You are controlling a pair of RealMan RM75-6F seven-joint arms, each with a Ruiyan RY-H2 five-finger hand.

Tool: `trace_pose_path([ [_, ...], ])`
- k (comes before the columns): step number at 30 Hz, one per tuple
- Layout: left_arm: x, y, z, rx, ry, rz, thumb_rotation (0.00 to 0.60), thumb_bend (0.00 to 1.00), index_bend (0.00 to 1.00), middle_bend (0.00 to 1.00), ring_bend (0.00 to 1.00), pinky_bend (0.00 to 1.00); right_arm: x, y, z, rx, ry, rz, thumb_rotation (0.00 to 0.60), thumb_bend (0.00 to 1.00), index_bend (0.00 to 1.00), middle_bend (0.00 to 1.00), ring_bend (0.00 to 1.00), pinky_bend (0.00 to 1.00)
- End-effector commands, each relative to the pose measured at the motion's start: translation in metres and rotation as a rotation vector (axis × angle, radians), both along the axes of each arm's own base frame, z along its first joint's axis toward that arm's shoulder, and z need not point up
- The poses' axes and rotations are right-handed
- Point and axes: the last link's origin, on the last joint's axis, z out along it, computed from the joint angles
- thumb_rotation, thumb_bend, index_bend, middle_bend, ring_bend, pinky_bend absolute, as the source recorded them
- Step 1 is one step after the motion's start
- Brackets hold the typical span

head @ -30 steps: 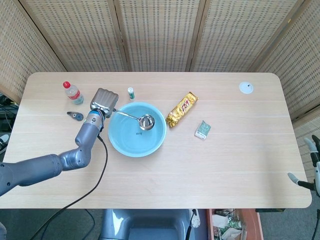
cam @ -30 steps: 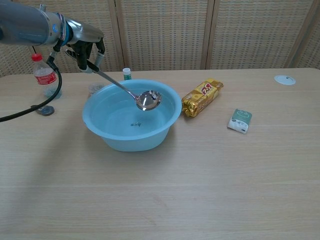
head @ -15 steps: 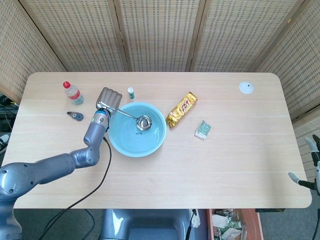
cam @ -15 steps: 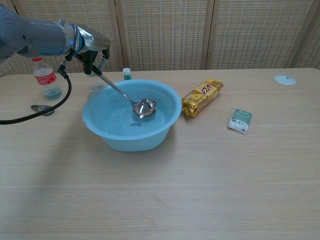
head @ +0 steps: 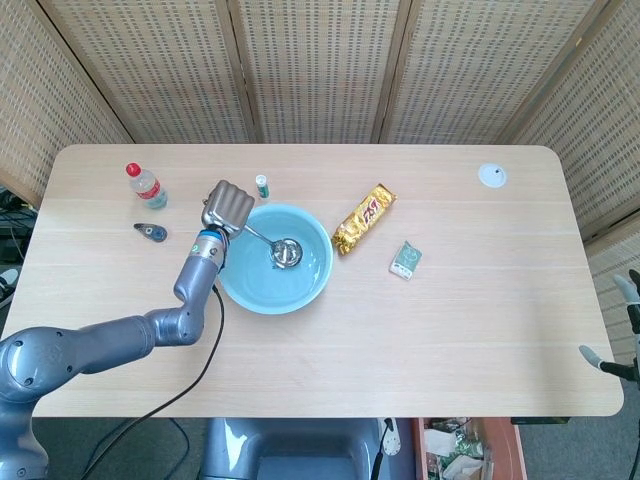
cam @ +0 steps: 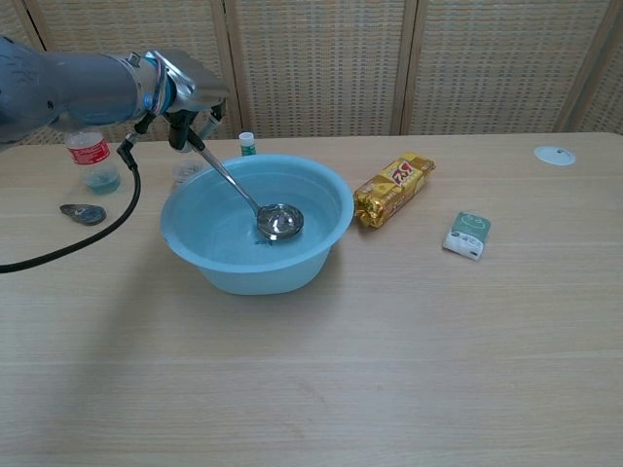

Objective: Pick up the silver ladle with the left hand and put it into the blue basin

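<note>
The blue basin (head: pixel 310 282) (cam: pixel 321 248) stands left of the table's middle. The silver ladle (head: pixel 280 251) (cam: pixel 275 220) lies with its bowl down inside the basin, its handle slanting up over the left rim. My left hand (head: pixel 226 207) (cam: pixel 192 92) grips the handle's top end, just above and outside that rim. At the right edge of the head view only a sliver of my right hand (head: pixel 622 326) shows, off the table; how its fingers lie is unclear.
A small bottle (head: pixel 146 186) (cam: pixel 91 156) and a dark flat object (head: pixel 151 233) (cam: pixel 83 213) sit left of the basin. A white-green vial (head: pixel 262 185) (cam: pixel 247 144) stands behind it. Right of the basin lie a gold snack pack (head: pixel 364 217) (cam: pixel 393 189), a green-white packet (head: pixel 405 259) (cam: pixel 466 234) and a white disc (head: pixel 491 176) (cam: pixel 554 155).
My left hand has moved right and lowered toward the basin's rim. The ladle's bowl has sunk a little lower inside the basin.
</note>
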Motion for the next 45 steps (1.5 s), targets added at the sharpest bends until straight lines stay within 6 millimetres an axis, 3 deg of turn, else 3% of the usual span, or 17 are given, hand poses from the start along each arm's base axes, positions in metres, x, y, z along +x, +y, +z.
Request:
trace_pose_path([
  [1, 0.002, -0.002, -0.002, -0.007, -0.007, 0.0, 0.6, 0.7, 0.98, 1.0, 0.99, 1.0, 0.0, 0.001, 0.001, 0.0, -0.001, 0.001, 0.6, 0.0, 0.0, 0.0, 0.0, 0.0],
  [11, 0.01, -0.01, -0.004, -0.074, -0.142, 0.084, 0.6, 0.7, 0.98, 1.0, 0.99, 1.0, 0.0, 0.001, 0.0, 0.002, -0.001, 0.005, 0.6, 0.0, 0.0, 0.0, 0.0, 0.0],
  [31, 0.023, -0.015, 0.031, -0.122, -0.201, 0.17, 0.6, 0.73, 0.98, 1.0, 0.99, 1.0, 0.002, -0.001, -0.005, 0.015, 0.009, -0.002, 0.6, 0.0, 0.0, 0.0, 0.0, 0.0],
  [45, 0.028, -0.019, 0.068, -0.132, -0.226, 0.354, 0.6, 0.74, 0.98, 1.0, 0.99, 1.0, 0.003, -0.003, -0.008, 0.017, 0.021, -0.012, 0.6, 0.0, 0.0, 0.0, 0.0, 0.0],
])
